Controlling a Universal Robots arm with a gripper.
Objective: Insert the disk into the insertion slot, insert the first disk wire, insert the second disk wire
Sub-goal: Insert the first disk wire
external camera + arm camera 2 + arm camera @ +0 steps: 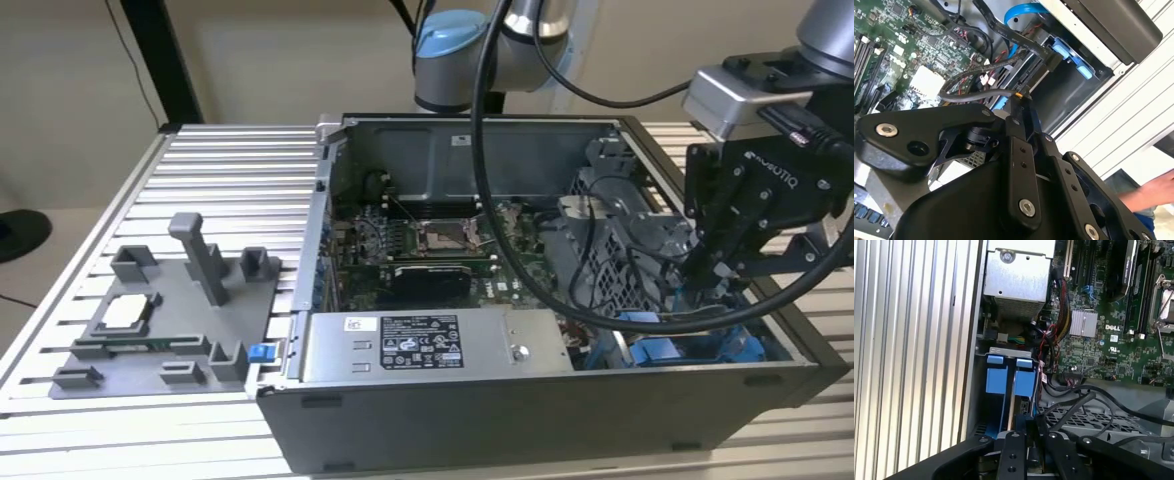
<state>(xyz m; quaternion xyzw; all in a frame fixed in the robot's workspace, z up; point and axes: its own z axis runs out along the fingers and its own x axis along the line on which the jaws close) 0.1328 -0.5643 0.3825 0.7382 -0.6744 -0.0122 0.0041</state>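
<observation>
**A:** Open case on the slatted surface, standing toward the surface's edge at the exterior view's right. Where is the disk?

**B:** The disk is edge-on in its blue carrier. It sits inside the insertion slot, at the case corner nearest the surface's near edge on the exterior view's right. It appears fully seated.

**A:** And the claw?

**B:** The claw reaches down into that same corner, just above the disk's exposed end. Its fingers are drawn almost together and seem to pinch the end of a black wire. The contact itself is partly hidden.

**A:** What could go wrong from here?

**B:** Three hazards, offered as a judgement.
- **(a) Tilted plug.** If the wire's plug meets its socket at a tilt, a push could bend the connector or make it slip in so narrow a pinch.
- **(b) Loose cables.** Loops of wire lie beside the motherboard, and a blue cable runs near the fingers. Either could catch and drag.
- **(c) The arm's hose.** The arm's own thick hose drapes across the case opening and could snag on a wall or component.

A person's hand also lies just outside the case, near the arm's working space.
</observation>
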